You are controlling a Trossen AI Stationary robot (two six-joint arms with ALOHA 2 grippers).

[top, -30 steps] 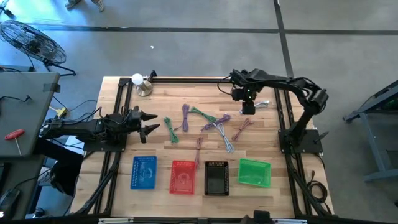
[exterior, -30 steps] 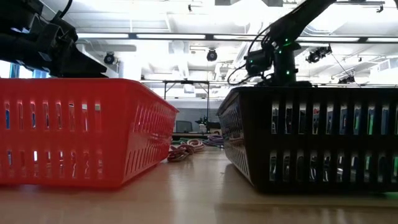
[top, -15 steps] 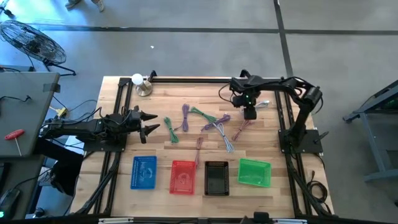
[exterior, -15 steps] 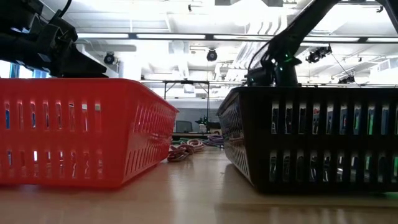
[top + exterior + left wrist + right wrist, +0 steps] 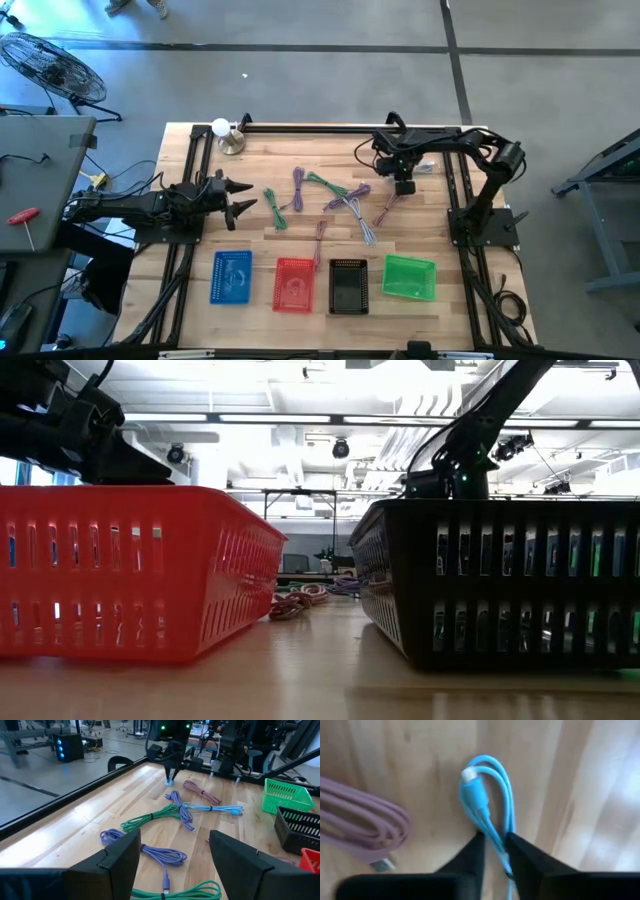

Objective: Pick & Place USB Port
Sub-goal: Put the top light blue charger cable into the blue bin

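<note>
— Where is the right gripper (image 5: 494, 851)?

— Low over the worktop (image 5: 300, 238) toward its far right part, tips pointing down at a light blue cable (image 5: 485, 817). In the right wrist view its two fingers (image 5: 470, 854) sit close on either side of the folded cable — nearly shut around it, with the strands running between them. The cable lies flat on the wood, its white-tipped plug at the loop's end.

— Anything just beside it?

— A pinkish-mauve coil (image 5: 362, 825), apart from the blue one.

— And the left gripper (image 5: 243, 197)?

— Stretched out above the left edge of the worktop, its fingers spread wide and holding nothing. Its wrist view looks across the scattered cables: a green cable (image 5: 150, 818), a purple cable (image 5: 147, 851) and another blue cable (image 5: 212, 808).

— The baskets?

— Four in a row along the near edge: blue basket (image 5: 232, 277), red basket (image 5: 294, 284), black basket (image 5: 348, 285), green basket (image 5: 409, 277). I cannot tell that any cable lies in them.

— Anything else on the worktop?

— A small lamp-like thing with a white ball (image 5: 225, 133) at the far left corner.
</note>
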